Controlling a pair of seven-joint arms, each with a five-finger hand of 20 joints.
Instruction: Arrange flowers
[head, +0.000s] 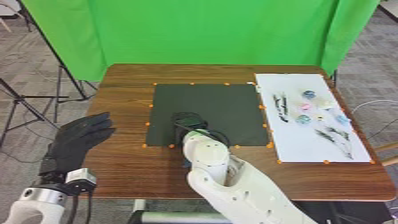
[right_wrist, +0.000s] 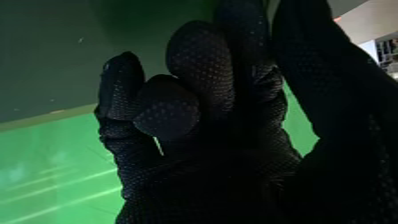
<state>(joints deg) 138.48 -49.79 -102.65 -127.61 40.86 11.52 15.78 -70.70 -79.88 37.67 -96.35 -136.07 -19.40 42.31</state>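
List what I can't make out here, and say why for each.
- Black mat under the right hand: head view, hidden by that hand.
- Kinds of the small coloured pieces on the white sheet: head view, too small to tell.
- Exact make-up of the dark stems beside them: head view, too small and thin.
- Rear of the right arm: head view, cut off by the bottom edge.
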